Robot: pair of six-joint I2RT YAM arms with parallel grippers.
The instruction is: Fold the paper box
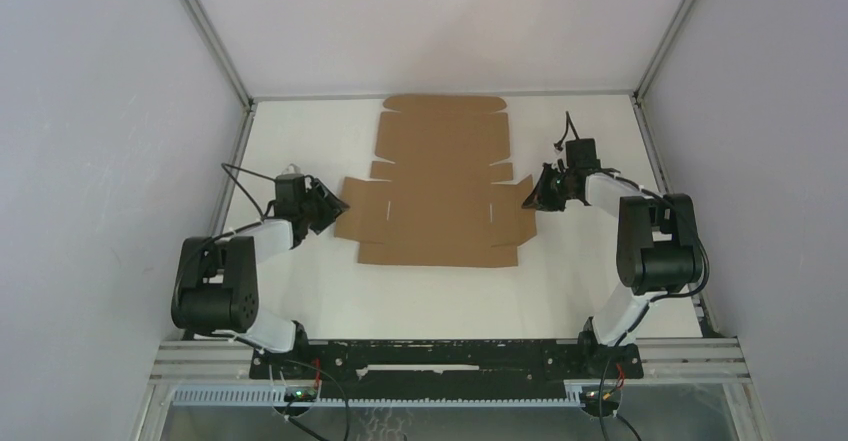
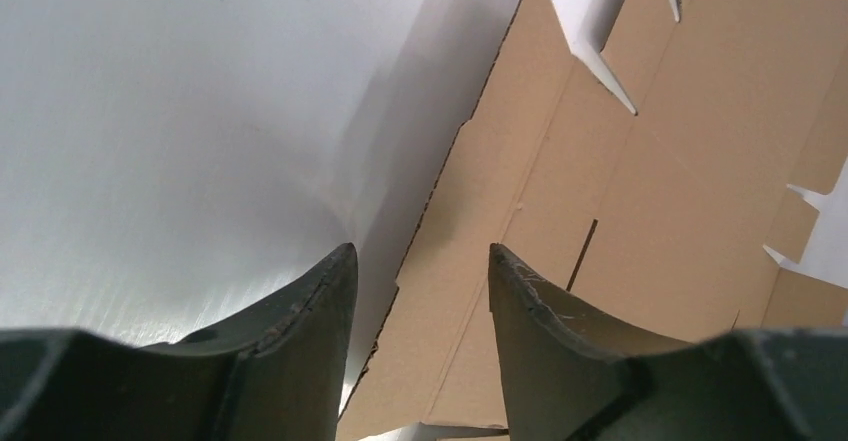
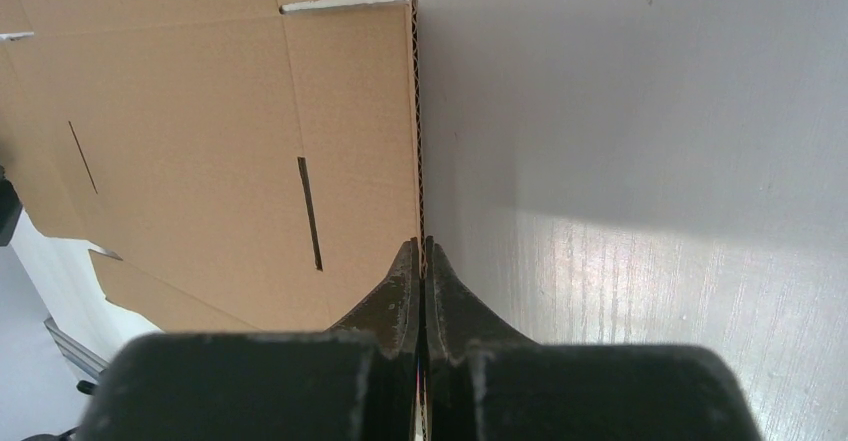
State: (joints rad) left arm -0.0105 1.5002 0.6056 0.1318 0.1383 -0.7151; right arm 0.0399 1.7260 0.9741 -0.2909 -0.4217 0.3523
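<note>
1. Pinching the right edge of the paper box (image 3: 200,141), the right gripper (image 3: 422,246) has its fingers pressed together on the cardboard rim. It takes only a thin strip of the flap, so I judge that a lift could let the sheet slide out or crease away from the scored line.
2. The left gripper (image 2: 420,251) stands wide, with a finger on either side of the box's left edge and nothing clamped. If the right arm lifts alone, the sheet probably pivots or skids across the table (image 1: 300,291), and the left edge slips out of that gap.
3. The box lies flat and unfolded in the middle of the table, toward the far side, with one gripper at each side flap. Nothing holds its centre down, so raising a flap may lift the whole sheet instead of bending it at the score.
4. The left edge looks slightly raised off the table and casts a shadow. Closing the left fingers at a tilt could crush the corrugated rim or bend the corner instead of seizing the flap cleanly.
5. A slit (image 3: 310,211) sits close to the right gripper. A hard pull there could tear the cardboard, and uneven pulls from the two sides could twist the sheet.
</note>
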